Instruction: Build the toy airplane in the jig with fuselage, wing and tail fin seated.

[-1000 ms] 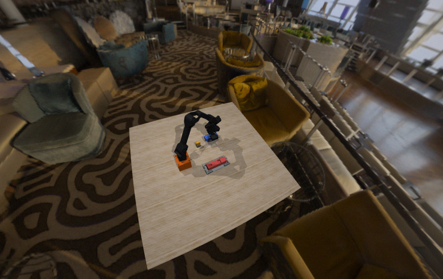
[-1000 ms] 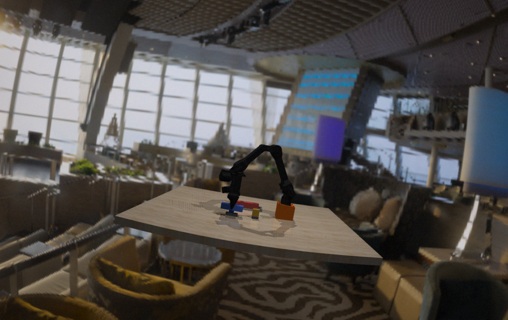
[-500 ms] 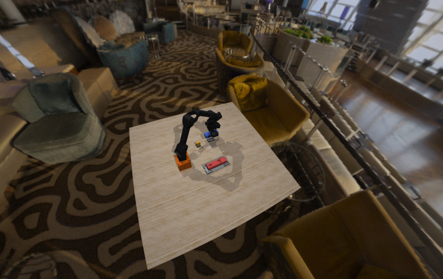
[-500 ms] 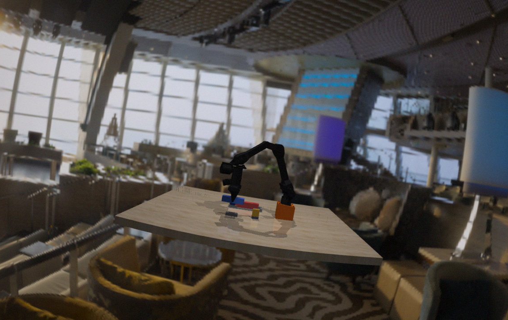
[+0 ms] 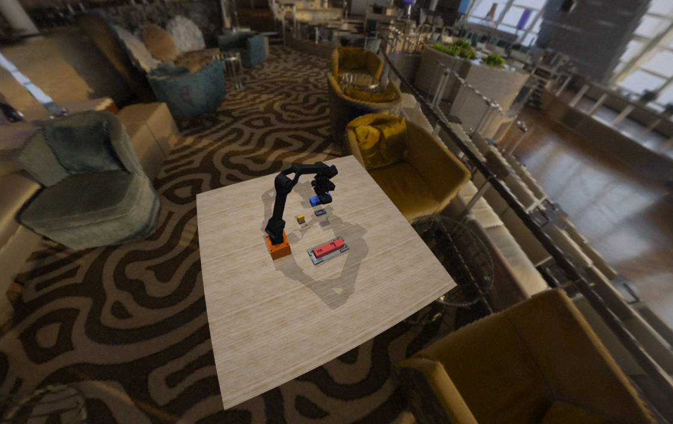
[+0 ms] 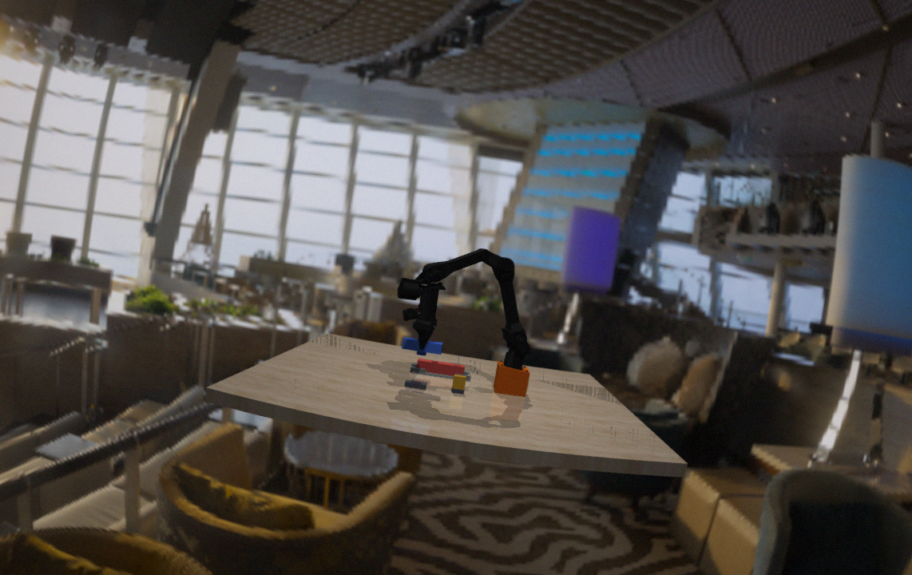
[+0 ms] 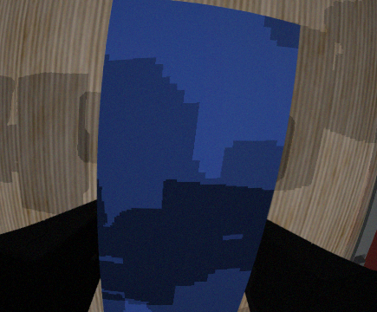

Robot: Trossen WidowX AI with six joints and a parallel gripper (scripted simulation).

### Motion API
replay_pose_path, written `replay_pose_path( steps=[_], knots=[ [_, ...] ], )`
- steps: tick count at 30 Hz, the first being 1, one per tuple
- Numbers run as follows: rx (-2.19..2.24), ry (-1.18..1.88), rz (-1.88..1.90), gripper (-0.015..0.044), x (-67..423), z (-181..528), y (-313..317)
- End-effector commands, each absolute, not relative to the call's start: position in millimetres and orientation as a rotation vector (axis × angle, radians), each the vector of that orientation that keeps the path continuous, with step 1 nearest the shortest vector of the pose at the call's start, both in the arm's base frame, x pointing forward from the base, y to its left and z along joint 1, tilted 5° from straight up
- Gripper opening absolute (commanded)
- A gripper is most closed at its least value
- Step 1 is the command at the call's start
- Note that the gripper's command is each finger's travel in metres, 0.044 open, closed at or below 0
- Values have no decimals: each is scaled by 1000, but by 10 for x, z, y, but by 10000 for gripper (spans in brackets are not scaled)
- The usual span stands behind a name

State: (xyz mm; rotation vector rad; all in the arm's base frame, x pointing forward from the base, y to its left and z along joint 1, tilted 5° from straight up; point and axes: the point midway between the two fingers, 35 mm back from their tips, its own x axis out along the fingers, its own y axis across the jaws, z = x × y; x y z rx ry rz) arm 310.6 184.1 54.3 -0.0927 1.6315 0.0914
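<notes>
One gripper (image 6: 422,340) clamps blue wing (image 6: 422,346) level, long axis crosswise to fingers.

— What rests on the wooden table (image 5: 286,327)?
— The arm's orange base (image 5: 279,247). Right of it lies the grey jig (image 5: 313,257). Beyond the base stands a small yellow block (image 5: 300,217), and a dark flat piece (image 5: 320,212) lies just past that.

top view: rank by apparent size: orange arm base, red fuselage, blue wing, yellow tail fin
1. red fuselage, longest footprint, lying in the jig.
2. orange arm base, close behind; its height adds to its outline.
3. blue wing, partly hidden by the jaws and held above the table, so nearer the camera.
4. yellow tail fin, clearly smallest.
</notes>
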Motion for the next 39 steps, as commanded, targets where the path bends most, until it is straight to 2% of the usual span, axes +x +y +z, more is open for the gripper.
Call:
replay_pose_path(
  steps=[1,39],
  knots=[
    [-89,1620,88,0,3112,697,1826],
    [336,1581,-369,0,3383,554,775]
  ],
)
